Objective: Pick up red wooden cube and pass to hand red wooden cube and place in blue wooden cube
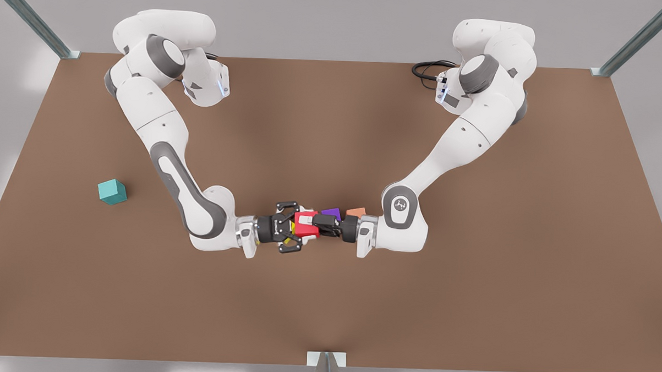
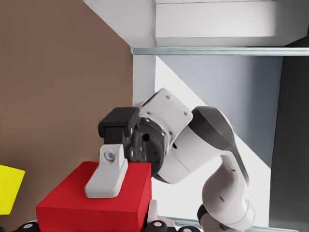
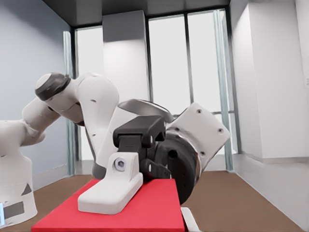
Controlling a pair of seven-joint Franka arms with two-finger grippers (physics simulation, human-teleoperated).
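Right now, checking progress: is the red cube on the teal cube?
No, the blue wooden cube sits alone at the front view's left, apart from the red wooden cube.

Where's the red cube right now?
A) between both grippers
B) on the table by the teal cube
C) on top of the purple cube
A: the red cube sits mid-table between the left gripper and the right gripper, and each wrist view shows the other gripper's finger lying on it.
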